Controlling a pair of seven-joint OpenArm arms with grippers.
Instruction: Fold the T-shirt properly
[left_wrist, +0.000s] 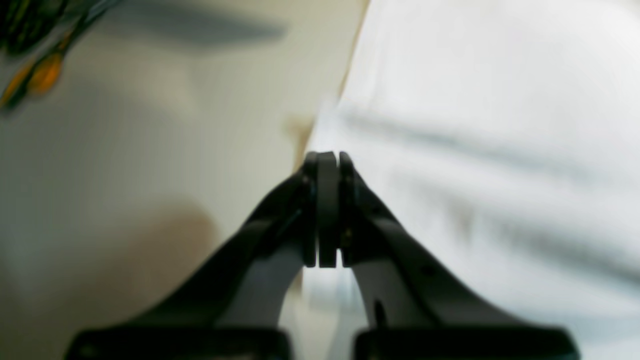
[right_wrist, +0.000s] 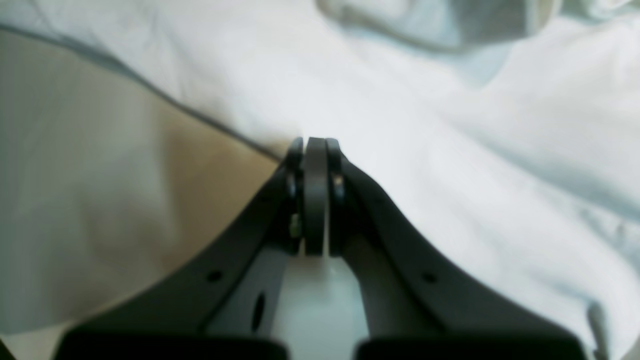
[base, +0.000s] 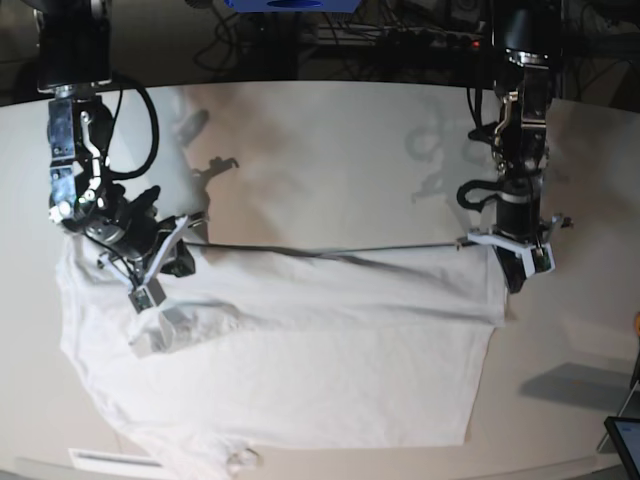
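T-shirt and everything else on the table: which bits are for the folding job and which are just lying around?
For the job:
- T-shirt
- left gripper, fingers shut and empty above the shirt's edge
- right gripper, fingers shut and empty above the shirt's edge

Just lying about:
- cables behind the table
- dark device at the corner

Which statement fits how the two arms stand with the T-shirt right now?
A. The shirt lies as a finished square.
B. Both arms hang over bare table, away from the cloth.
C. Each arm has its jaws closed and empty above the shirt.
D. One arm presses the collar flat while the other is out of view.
C: the T-shirt lies on the table below the right gripper and the left gripper, jaws closed and empty.
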